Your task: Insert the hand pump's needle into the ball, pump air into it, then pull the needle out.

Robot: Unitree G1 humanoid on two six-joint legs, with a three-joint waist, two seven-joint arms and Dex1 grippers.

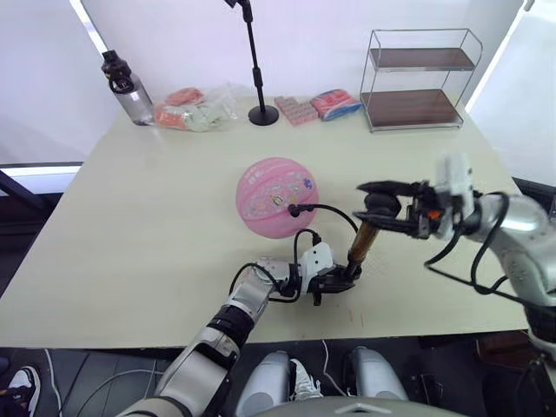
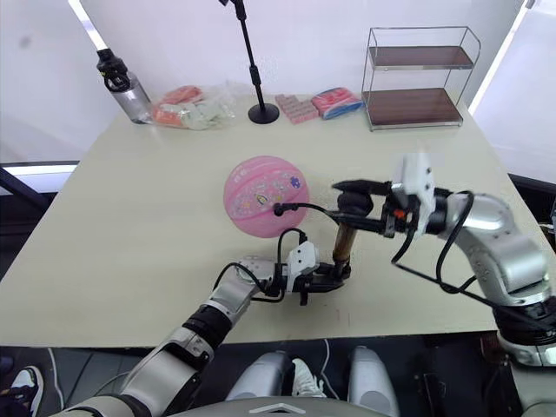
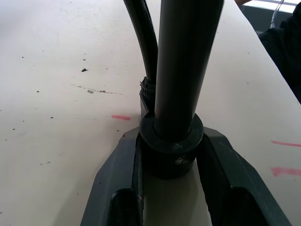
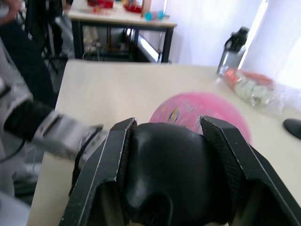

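Ball (image 1: 277, 197) is pink, round, inflated-looking, grooved seams, small cartoon stickers on the face toward the robot. It sits on the table (image 1: 130, 226) just beyond the left gripper (image 1: 334, 282) and to the left of the right gripper (image 1: 382, 205).

Hand pump (image 1: 362, 246) stands nearly upright, slightly tilted, base on the table. Bronze metallic barrel, black cap at the bottom, black handle on top. Thin black hose (image 1: 334, 211) arcs from the pump base up to the ball; its tip fitting sits against the sticker face. Needle itself too small to make out.

Left arm lies low across the table, forearm reaching in from the near edge, fingers clamped on both sides of the pump's black base collar (image 3: 171, 141). The left wrist view shows both pads touching it.

Right arm comes in from the right side, elbow bent, gripper held level above the table. Its fingers (image 4: 110, 160) pinch the rounded black handle (image 4: 176, 167) from both sides.

Tabletop is matte beige with small scuffs and red marks.
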